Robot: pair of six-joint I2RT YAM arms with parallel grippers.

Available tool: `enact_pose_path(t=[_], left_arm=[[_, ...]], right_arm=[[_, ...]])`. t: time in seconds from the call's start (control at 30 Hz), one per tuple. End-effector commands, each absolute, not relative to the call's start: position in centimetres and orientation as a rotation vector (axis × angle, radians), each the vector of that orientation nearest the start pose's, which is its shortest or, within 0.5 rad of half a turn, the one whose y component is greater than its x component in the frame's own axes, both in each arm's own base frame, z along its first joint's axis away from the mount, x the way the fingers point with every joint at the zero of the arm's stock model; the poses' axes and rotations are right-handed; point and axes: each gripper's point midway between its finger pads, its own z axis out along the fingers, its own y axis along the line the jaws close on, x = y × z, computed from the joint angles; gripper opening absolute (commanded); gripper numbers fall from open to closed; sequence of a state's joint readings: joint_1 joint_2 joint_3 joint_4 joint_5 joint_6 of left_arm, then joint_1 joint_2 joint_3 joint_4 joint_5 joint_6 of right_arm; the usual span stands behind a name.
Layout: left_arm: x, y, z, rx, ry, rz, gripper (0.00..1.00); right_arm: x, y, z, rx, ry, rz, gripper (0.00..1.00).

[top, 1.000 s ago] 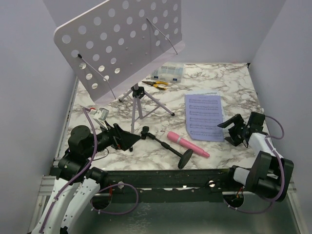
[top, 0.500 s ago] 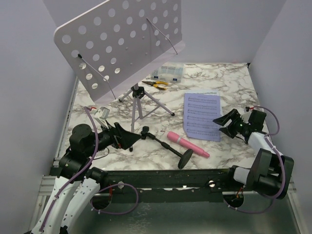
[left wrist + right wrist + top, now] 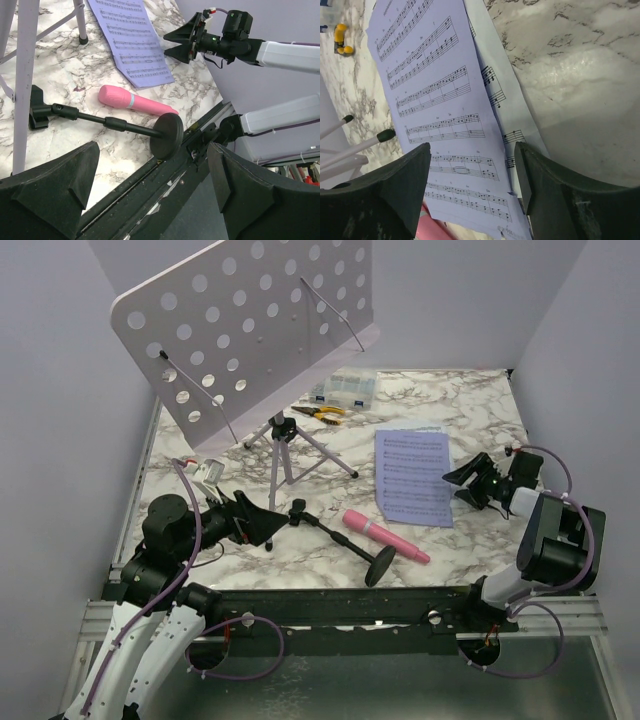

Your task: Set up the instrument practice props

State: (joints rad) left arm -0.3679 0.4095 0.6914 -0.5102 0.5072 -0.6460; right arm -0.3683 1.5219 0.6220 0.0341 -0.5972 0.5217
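Advise lowering right gripper, jaws apart and empty, squarely onto right edge of lavender sheet at centre right of frame (white page apparently underneath, offset rightwards), pinching both pages together without creasing.

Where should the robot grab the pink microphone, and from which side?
Around its middle, from straight above. The pink microphone lies flat on its side, so the fingers can straddle its narrow round body there. It is probably best to avoid the thin tip, because the black stand's base sits close beside it.
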Motion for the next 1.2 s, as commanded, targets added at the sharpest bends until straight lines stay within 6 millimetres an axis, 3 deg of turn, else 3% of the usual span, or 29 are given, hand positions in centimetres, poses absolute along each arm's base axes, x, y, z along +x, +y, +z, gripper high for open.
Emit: enact_pose_path(t=[0.0, 0.2, 0.47, 0.67, 0.87, 1.17], left_arm=[[15.1, -17.0, 26.5, 0.120, 1.904, -1.136, 0.96], [15.3, -17.1, 26.2, 0.117, 1.922, -1.135, 0.97], [15.4, -16.9, 26.3, 0.104, 1.911, -1.126, 0.96], [15.5, -16.9, 26.1, 0.097, 1.920, -1.121, 0.96], [15.5, -16.8, 26.2, 0.092, 1.918, -1.120, 0.96], [15.2, -16.5, 26.9, 0.091, 1.877, -1.114, 0.96]], right_arm=[[34.2, 0.2, 4.1, 0.724, 2.229, 0.871, 0.73], [33.9, 3.0, 4.9, 0.633, 2.217, 1.034, 0.68], [34.7, 4.8, 6.6, 0.558, 2.184, 1.107, 0.67], [35.4, 4.2, 5.2, 0.607, 2.192, 1.057, 0.67], [35.8, 5.9, 4.6, 0.607, 2.160, 1.167, 0.66], [36.9, 9.5, 5.5, 0.565, 2.072, 1.230, 0.45]])
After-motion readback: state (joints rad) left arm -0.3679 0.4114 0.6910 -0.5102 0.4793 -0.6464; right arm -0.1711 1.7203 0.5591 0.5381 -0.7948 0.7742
